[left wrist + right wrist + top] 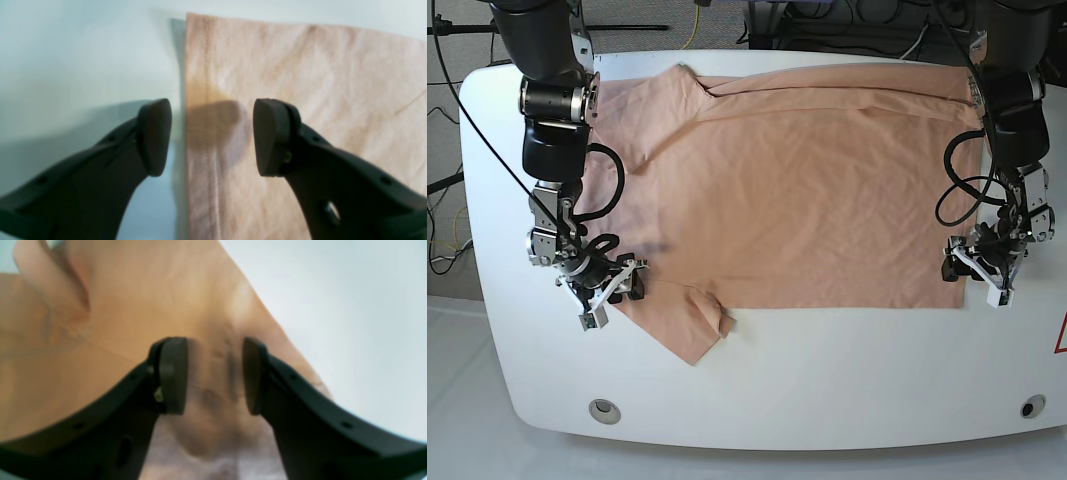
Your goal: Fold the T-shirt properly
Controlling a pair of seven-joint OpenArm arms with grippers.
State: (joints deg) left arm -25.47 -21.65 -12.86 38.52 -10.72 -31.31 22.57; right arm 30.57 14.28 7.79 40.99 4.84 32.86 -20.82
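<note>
Across table, T-shirt [797,190] lengthwise, collar leftward

You are looking down on a white desk [827,400] with rounded corners — its glossy top takes soft, even light and only faint shadows. Two small round fittings sit near its front edge, one grey [604,409] at the left, one dark [1027,407] at the right. A red marking [1061,338] shows at the right rim. Beyond the far edge you see grey floor [717,22] crossed by black cables [847,25] and a yellow one [695,25]. Below the desk the floor [457,400] is pale — almost white.
</note>
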